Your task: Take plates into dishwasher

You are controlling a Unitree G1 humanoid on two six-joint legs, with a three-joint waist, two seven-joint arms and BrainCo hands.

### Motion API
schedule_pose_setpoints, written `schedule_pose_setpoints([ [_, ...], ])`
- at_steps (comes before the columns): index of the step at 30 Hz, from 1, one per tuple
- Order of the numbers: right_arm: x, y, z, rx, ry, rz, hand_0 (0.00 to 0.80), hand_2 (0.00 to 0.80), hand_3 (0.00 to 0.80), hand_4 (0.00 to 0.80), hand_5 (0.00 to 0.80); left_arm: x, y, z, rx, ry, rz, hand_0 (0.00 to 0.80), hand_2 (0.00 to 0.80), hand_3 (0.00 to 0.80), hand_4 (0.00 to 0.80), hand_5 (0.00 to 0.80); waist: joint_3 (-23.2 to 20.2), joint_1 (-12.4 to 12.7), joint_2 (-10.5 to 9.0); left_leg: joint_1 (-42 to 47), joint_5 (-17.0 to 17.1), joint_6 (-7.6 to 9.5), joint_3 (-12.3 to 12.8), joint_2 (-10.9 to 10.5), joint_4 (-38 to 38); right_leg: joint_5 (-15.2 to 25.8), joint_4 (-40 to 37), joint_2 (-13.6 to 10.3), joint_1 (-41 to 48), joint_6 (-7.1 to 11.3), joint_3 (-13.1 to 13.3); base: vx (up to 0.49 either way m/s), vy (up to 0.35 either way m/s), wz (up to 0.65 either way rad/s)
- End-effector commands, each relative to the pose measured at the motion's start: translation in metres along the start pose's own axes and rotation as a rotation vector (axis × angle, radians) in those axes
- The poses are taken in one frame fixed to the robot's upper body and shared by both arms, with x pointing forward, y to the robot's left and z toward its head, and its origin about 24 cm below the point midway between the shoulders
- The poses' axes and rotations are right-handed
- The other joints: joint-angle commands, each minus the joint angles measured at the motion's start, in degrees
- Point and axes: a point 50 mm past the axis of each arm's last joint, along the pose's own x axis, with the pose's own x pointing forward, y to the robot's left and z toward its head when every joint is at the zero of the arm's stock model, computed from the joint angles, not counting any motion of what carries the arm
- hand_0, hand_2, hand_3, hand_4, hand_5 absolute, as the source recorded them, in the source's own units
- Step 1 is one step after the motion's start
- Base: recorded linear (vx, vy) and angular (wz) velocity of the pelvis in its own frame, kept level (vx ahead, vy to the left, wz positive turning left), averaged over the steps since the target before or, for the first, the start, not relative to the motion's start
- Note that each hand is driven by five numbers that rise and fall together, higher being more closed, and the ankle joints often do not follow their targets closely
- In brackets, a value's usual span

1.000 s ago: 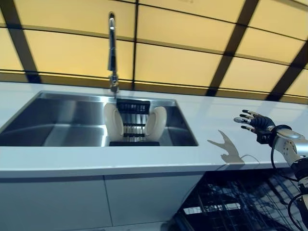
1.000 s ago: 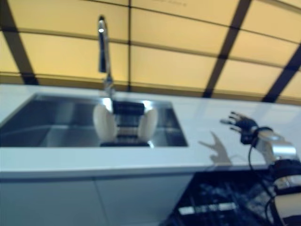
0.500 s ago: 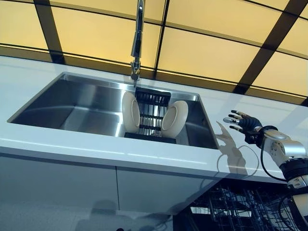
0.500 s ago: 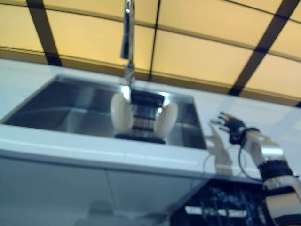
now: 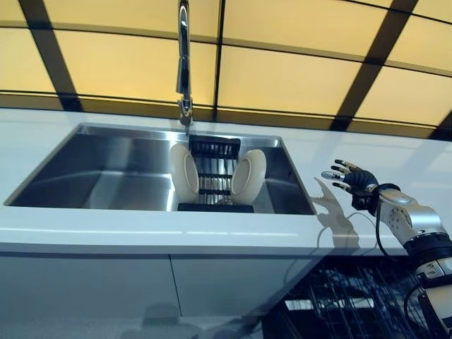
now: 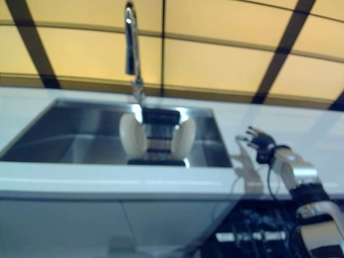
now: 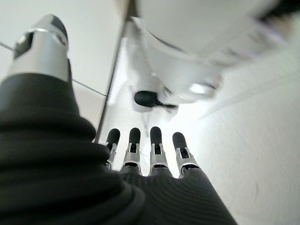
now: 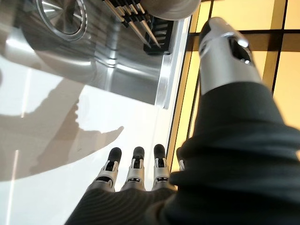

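Note:
Two cream plates stand on edge in a black rack (image 5: pixel 214 185) inside the steel sink (image 5: pixel 113 169): the left plate (image 5: pixel 183 173) and the right plate (image 5: pixel 248 173). My right hand (image 5: pixel 351 182) hovers open over the white counter to the right of the sink, fingers spread toward the plates, holding nothing. Its wrist view shows straight fingers (image 8: pixel 134 165) above the counter, with the rack (image 8: pixel 140 18) beyond. My left hand (image 7: pixel 150 154) shows only in its own wrist view, fingers straight and empty. The open dishwasher's wire rack (image 5: pixel 353 304) lies below the counter at lower right.
A tall chrome faucet (image 5: pixel 183 63) rises behind the sink. Yellow wall panels with dark strips back the white counter (image 5: pixel 141 236). White cabinet fronts (image 5: pixel 92 289) sit under the sink, left of the dishwasher.
The whole picture has shifted, so the camera has moved. My right hand has stayed open over the counter, right of the sink. The plates have stayed in the rack.

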Motion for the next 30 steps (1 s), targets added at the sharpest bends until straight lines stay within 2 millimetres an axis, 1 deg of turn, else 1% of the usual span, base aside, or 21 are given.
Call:
schedule_pose_setpoints([
  [1,0.0,-0.009,0.035,0.058,-0.129,-0.038,0.0,0.0,0.0,0.0,0.0,0.001,-0.003,-0.007,0.067,0.022,-0.03,0.0,0.0,0.0,0.0,0.0,-2.7,0.64,-0.66,7.36,-4.73,-1.32,-0.87,-0.36,-6.51,11.64,-5.32,0.35,1.8,3.26,1.13,0.093,-0.034,0.17],
  [4,0.002,-0.005,0.033,0.056,-0.114,-0.021,0.0,0.0,0.0,0.0,0.0,0.001,-0.003,-0.011,0.094,0.032,-0.025,0.0,0.0,0.0,0.0,0.0,-3.05,0.76,-0.58,7.55,-5.15,-1.35,-0.31,-0.38,-6.51,11.31,-6.13,0.17,2.83,3.12,0.93,0.08,0.005,0.14],
  [6,0.004,0.002,0.03,0.051,-0.087,-0.015,0.0,0.0,0.0,0.0,0.0,0.0,0.0,-0.013,0.08,0.039,-0.017,0.0,0.0,0.0,0.0,0.0,-3.0,0.81,-0.37,7.77,-5.47,-1.44,0.25,-0.31,-6.51,11.05,-6.55,-0.15,3.33,3.11,0.67,0.072,0.032,-0.01],
  [11,0.008,0.015,0.027,0.081,-0.069,0.015,0.0,0.0,0.0,0.0,0.0,0.0,0.002,-0.018,0.072,0.052,-0.013,0.0,0.0,0.0,0.0,0.0,-2.74,0.76,-0.35,7.93,-5.71,-1.57,0.61,-0.19,-6.51,11.16,-6.53,-0.41,3.08,3.3,0.69,0.019,0.012,-0.01],
  [12,0.009,0.02,0.026,0.094,-0.062,0.027,0.0,0.0,0.0,0.0,0.0,0.0,0.002,-0.019,0.077,0.053,-0.02,0.0,0.0,0.0,0.0,0.0,-2.46,0.75,-0.39,8.15,-5.87,-1.55,0.71,-0.09,-6.51,11.28,-6.34,-0.57,2.89,3.43,0.55,0.031,0.016,-0.05],
  [15,0.011,0.027,0.023,0.108,-0.051,0.042,0.0,0.0,0.0,0.0,0.0,0.001,-0.002,-0.02,0.086,0.053,-0.03,0.0,0.0,0.0,0.0,0.0,-2.08,0.77,-0.47,8.26,-6.06,-1.45,0.8,0.03,-6.51,11.39,-5.93,-0.79,2.38,3.62,0.51,0.018,0.011,-0.05],
  [23,0.015,0.042,0.02,0.106,-0.014,0.063,0.0,0.0,0.0,0.0,0.0,0.001,-0.001,-0.02,0.09,0.05,-0.019,0.0,0.0,0.0,0.0,0.0,-1.24,0.97,-0.61,8.52,-6.26,-1.37,0.88,0.24,-6.51,11.71,-4.86,-1.48,1.23,4.2,0.13,0.004,0.006,-0.01],
  [27,0.016,0.045,0.02,0.105,-0.008,0.072,0.0,0.0,0.0,0.0,0.0,0.001,-0.001,-0.02,0.095,0.053,-0.013,0.0,0.0,0.0,0.0,0.0,-1.11,1.07,-0.82,8.67,-6.41,-1.37,0.81,0.31,-6.51,11.72,-4.75,-1.59,1.21,4.31,-0.16,0.008,0.007,0.04],
  [30,0.016,0.049,0.023,0.1,-0.014,0.083,0.0,0.0,0.0,0.0,0.0,0.001,-0.001,-0.021,0.099,0.054,-0.011,0.0,0.0,0.0,0.0,0.0,-1.03,1.13,-1.0,8.74,-6.45,-1.45,0.86,0.43,-6.51,11.71,-4.73,-1.69,1.24,4.4,-0.32,0.0,0.0,0.01],
])
